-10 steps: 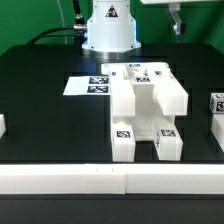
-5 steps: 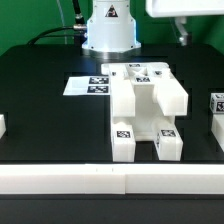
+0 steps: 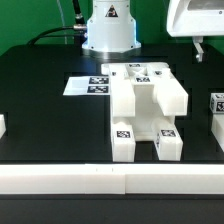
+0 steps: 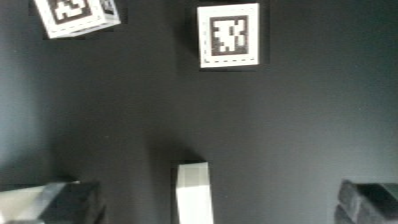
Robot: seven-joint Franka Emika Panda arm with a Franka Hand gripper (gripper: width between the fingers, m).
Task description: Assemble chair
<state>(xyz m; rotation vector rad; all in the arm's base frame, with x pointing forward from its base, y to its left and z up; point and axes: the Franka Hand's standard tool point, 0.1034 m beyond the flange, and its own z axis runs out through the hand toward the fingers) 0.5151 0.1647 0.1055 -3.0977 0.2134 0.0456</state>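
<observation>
Jaws spread wide and empty, the two-finger gripper [image 3: 200, 47] hangs high to the exterior view's right of the chunky white plastic chair [image 3: 145, 100]; a tagged white block [image 3: 217, 103] lies lower on that side.

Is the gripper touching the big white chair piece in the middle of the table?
No, the gripper hangs in the air toward the exterior view's right, clear of the chair piece.
</observation>
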